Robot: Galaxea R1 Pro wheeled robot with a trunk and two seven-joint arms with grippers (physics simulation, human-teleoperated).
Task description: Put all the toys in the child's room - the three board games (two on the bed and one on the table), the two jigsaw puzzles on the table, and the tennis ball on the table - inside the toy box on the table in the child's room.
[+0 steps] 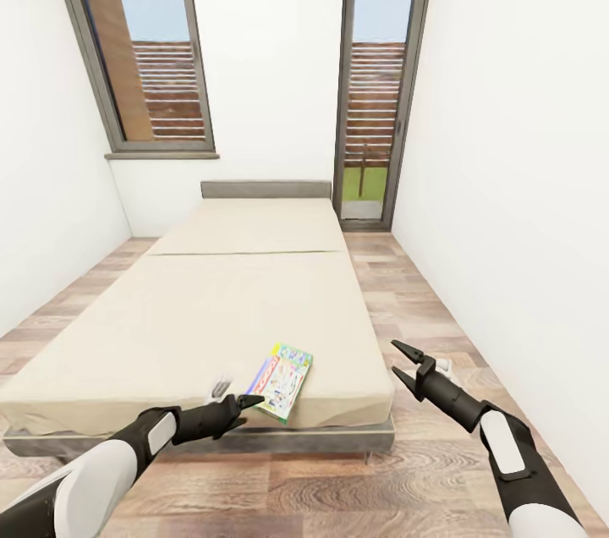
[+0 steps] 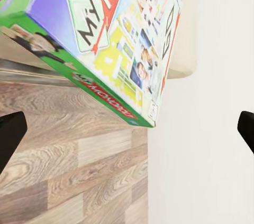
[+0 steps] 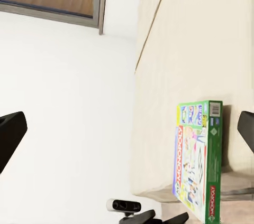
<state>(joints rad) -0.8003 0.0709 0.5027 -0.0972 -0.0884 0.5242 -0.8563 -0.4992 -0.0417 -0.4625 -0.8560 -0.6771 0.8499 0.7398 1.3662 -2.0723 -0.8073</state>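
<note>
Beige bed [image 1: 211, 293] holds board game [image 1: 282, 379] beside left fingers [image 1: 250, 400]

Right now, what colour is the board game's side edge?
Green, with a red Monopoly logo, on the flat colourful board game box; clearest in the right wrist view.

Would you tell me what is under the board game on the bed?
The board game lies on the beige mattress at the bed's near edge, one corner overhanging. Anything directly beneath the box is hidden by it.
</note>
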